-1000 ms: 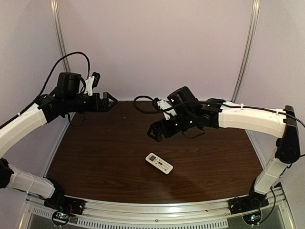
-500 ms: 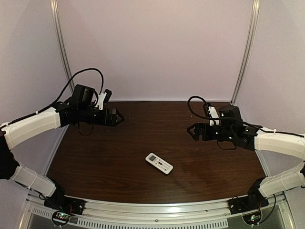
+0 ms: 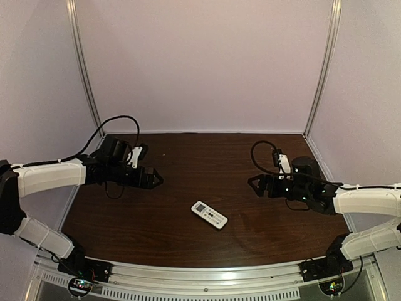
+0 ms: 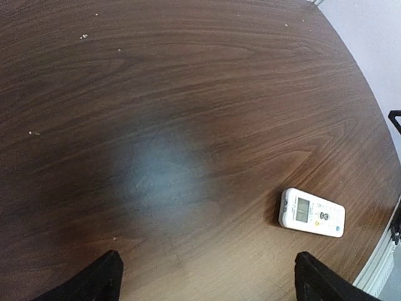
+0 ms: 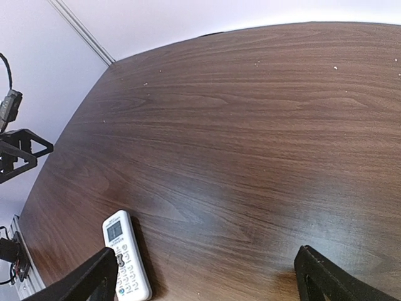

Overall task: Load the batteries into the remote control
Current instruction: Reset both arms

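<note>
The white remote control (image 3: 209, 214) lies face up on the dark wooden table, display and buttons showing. It also shows in the left wrist view (image 4: 311, 212) and in the right wrist view (image 5: 126, 254). My left gripper (image 3: 156, 179) is open and empty, above the table to the left of the remote. My right gripper (image 3: 253, 184) is open and empty, to the right of and beyond the remote. In each wrist view only the two fingertips (image 4: 103, 276) (image 5: 316, 271) show, far apart, with nothing between them. No batteries are in view.
The brown table (image 3: 188, 157) is bounded by lilac walls with metal corner posts (image 3: 84, 69). A metal rail (image 3: 200, 282) runs along the near edge. Cables loop over both wrists. Small pale specks dot the tabletop.
Both arms have come down, and the right one has drawn back towards its own side from over the remote. The remote has not moved.
</note>
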Controlling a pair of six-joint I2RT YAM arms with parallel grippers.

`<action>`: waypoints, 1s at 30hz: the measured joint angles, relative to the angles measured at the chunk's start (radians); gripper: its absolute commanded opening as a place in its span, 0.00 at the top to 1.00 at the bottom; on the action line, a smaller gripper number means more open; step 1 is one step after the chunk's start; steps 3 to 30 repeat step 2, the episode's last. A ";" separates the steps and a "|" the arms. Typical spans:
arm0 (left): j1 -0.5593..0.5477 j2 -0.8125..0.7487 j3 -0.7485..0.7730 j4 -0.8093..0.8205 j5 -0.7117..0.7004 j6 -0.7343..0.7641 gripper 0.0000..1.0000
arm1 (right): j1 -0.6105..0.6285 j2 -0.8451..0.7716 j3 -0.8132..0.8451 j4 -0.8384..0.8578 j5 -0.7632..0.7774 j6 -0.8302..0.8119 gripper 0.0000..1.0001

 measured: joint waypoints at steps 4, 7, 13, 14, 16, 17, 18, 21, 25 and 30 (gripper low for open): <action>0.000 0.000 0.000 0.016 0.000 0.000 0.03 | 0.000 0.000 0.000 0.016 0.000 0.001 0.00; 0.000 0.000 0.000 0.016 0.000 0.000 0.03 | 0.000 0.000 0.000 0.016 0.000 0.001 0.00; 0.000 0.000 0.000 0.016 0.000 0.000 0.03 | 0.000 0.000 0.000 0.016 0.000 0.001 0.00; 0.000 0.000 0.000 0.016 0.000 0.000 0.03 | 0.000 0.000 0.000 0.016 0.000 0.001 0.00; 0.000 0.000 0.000 0.016 0.000 0.000 0.03 | 0.000 0.000 0.000 0.016 0.000 0.001 0.00; 0.000 0.000 0.000 0.016 0.000 0.000 0.03 | 0.000 0.000 0.000 0.016 0.000 0.001 0.00; 0.000 0.000 0.000 0.016 0.000 0.000 0.03 | 0.000 0.000 0.000 0.016 0.000 0.001 0.00; 0.000 0.000 0.000 0.016 0.000 0.000 0.03 | 0.000 0.000 0.000 0.016 0.000 0.001 0.00; 0.000 0.000 0.000 0.016 0.000 0.000 0.03 | 0.000 0.000 0.000 0.016 0.000 0.001 0.00; 0.000 0.000 0.000 0.016 0.000 0.000 0.03 | 0.000 0.000 0.000 0.016 0.000 0.001 0.00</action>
